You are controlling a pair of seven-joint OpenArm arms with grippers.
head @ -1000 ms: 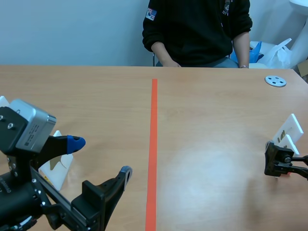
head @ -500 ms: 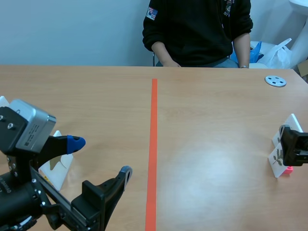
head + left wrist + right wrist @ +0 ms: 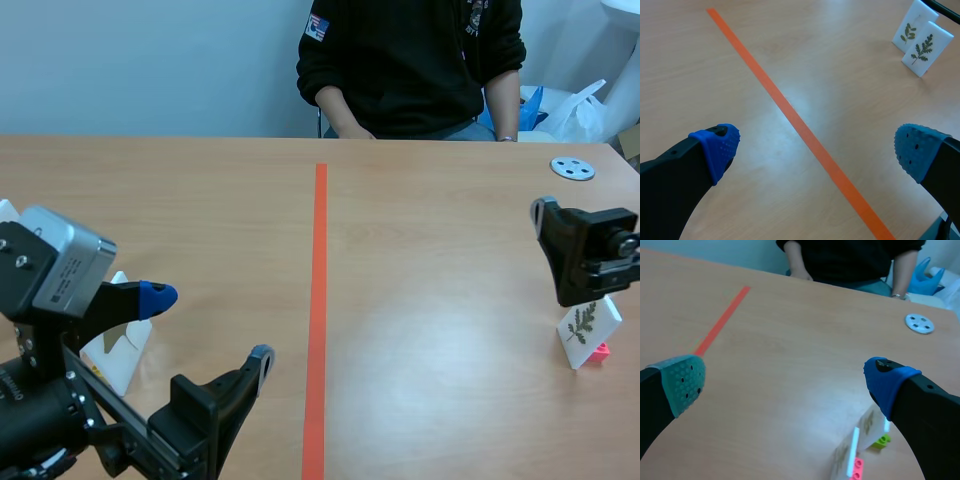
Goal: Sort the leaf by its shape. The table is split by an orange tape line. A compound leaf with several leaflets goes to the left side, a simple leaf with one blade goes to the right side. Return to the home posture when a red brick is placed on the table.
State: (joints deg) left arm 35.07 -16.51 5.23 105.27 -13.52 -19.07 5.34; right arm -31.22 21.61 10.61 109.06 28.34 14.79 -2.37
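A white card with a compound leaf (image 3: pixel 584 328) stands on a pink brick base (image 3: pixel 599 352) at the right edge of the table. My right arm (image 3: pixel 585 250) hangs raised just above and behind it. In the right wrist view my right gripper (image 3: pixel 785 382) is open and holds nothing, and two cards (image 3: pixel 854 452) stand edge-on under it. From the left wrist, both leaf cards (image 3: pixel 927 47) (image 3: pixel 911 30) show far ahead, beyond the orange tape line (image 3: pixel 790 112). My left gripper (image 3: pixel 208 326) stays low at the near left, open and with nothing in it.
Another white leaf card (image 3: pixel 118 345) stands at the near left, partly behind my left finger. A grey disc (image 3: pixel 573 168) lies at the far right. A person (image 3: pixel 410 65) sits across the table. A green brick (image 3: pixel 881 441) holds one right-side card.
My right arm has risen from low at the table's right edge, uncovering the card on the pink base. The left arm has not moved.
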